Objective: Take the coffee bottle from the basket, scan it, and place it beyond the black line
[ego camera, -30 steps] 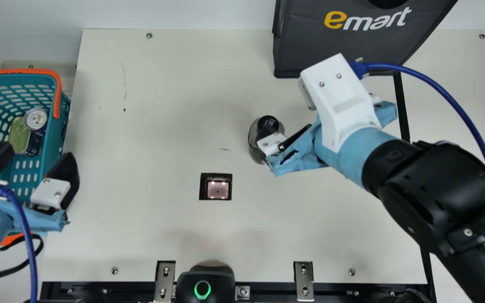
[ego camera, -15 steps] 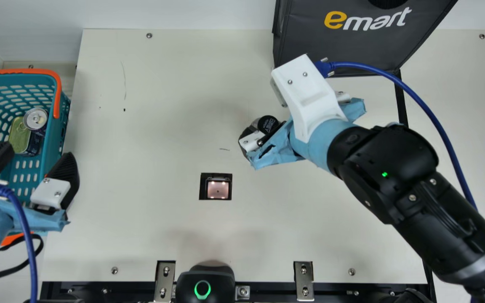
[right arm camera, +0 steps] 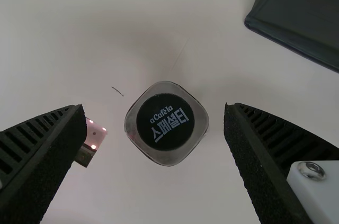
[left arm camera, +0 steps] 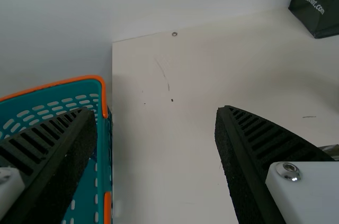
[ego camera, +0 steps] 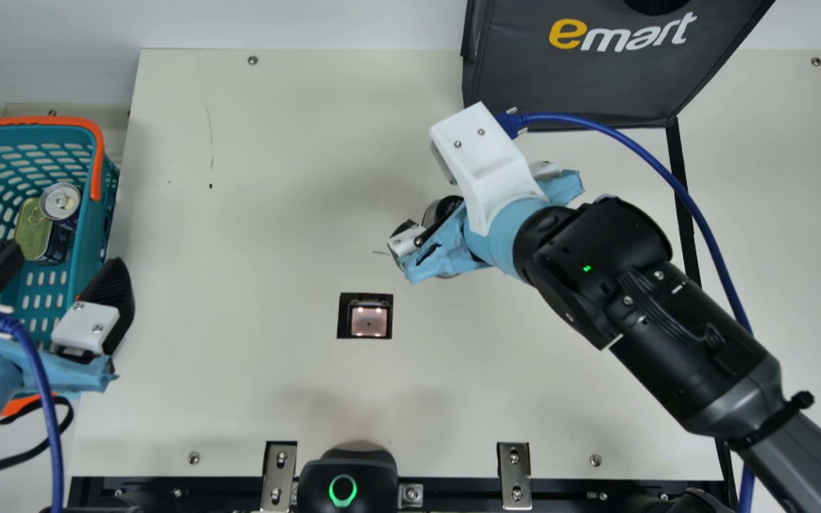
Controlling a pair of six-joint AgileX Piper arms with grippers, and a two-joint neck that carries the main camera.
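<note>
The coffee bottle (ego camera: 443,208) stands upright on the table in the main view, partly hidden under my right gripper (ego camera: 446,217). In the right wrist view the bottle's black cap (right arm camera: 166,121) faces the camera, between the spread fingers of my right gripper (right arm camera: 153,115), touching neither. At the main view's left, my left gripper (ego camera: 68,267) is open over the front part of the teal basket (ego camera: 88,235), holding nothing. The left wrist view has my left gripper (left arm camera: 156,113) with its fingers wide apart, one over the basket (left arm camera: 104,144). The scanner window (ego camera: 369,320) glows in the table.
Cans (ego camera: 60,201) lie in the basket. A dark bag (ego camera: 596,71) stands at the back right, with the black line (ego camera: 683,192) running forward from it. A black device with a green ring (ego camera: 343,490) sits at the front edge.
My right arm has moved left in the main view, bringing its gripper over the bottle and covering more of it. The bottle and my left arm have kept their places.
</note>
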